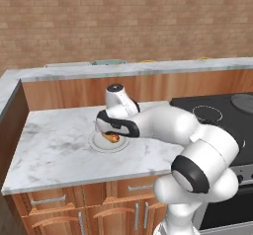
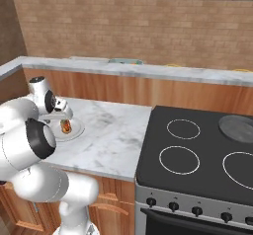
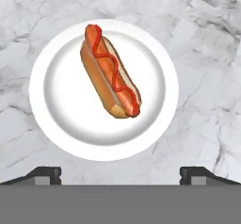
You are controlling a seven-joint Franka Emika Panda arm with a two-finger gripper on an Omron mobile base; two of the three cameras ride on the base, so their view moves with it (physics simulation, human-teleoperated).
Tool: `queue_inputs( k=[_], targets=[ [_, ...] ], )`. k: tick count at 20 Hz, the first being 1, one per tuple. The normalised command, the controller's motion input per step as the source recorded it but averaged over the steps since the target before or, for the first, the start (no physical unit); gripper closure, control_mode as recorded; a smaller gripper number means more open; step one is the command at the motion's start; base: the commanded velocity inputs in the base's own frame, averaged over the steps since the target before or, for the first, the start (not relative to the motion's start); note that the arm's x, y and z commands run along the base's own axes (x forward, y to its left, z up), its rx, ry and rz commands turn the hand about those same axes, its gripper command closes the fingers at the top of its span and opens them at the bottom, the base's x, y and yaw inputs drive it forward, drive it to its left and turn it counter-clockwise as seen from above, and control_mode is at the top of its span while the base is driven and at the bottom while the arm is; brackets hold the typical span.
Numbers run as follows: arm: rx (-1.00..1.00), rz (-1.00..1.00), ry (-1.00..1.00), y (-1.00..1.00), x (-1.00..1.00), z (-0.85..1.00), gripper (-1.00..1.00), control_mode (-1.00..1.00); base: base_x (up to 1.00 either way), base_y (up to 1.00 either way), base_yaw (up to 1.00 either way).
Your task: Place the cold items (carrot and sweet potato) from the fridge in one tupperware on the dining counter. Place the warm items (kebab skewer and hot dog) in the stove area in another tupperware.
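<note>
Marble worktop [image 1: 54, 145] runs beside a black stove [image 2: 197, 150], with a brick wall behind and a raised dining counter [image 1: 148, 68] along the back. On the marble, about halfway between its front and back edges and roughly midway along it, sits a white plate [image 3: 56, 100] carrying the hot dog [image 3: 110, 77], a bun with a squiggle of ketchup. The sausage lies diagonally across the plate in the hand view, slightly off the plate's middle.

The pincer [image 3: 120, 173] hangs directly above the plate, released, its two tips spread wide and well apart from the food. Nothing is held.

The step in hand looks like picking up the hot dog, a warm item bound for a tupperware. To do it well, I would judge that the hand should roll until the tips straddle the bun across its narrow width, not along its length, then centre over the middle of the bun before descending. Come down straight, stop short of scraping the plate, and close gently: a grip near one end would likely let the bun tip or swing, and pressing the rim could skid the plate.
</note>
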Motion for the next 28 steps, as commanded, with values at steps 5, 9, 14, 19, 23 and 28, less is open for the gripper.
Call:
queue_inputs(
  k=[5,9,14,19,23,28],
  targets=[
    [-0.02,0.22,0.01,-0.05,0.37,-0.27,-1.00,-1.00,0.00,0.00,0.00],
    [-0.07,0.12,0.03,0.19,0.54,-0.37,-1.00,-1.00,0.00,0.00,0.00],
    [-0.10,0.11,0.01,0.25,0.40,-0.31,-1.00,-1.00,0.00,0.00,0.00],
    [-0.09,0.08,0.00,0.19,0.30,-0.24,-1.00,-1.00,0.00,0.00,0.00],
    [-0.06,0.03,0.01,0.00,0.11,-0.26,-1.00,-1.00,0.00,0.00,0.00],
    [-0.03,0.00,0.01,0.00,0.15,-0.27,-1.00,-1.00,0.00,0.00,0.00]
  ],
)
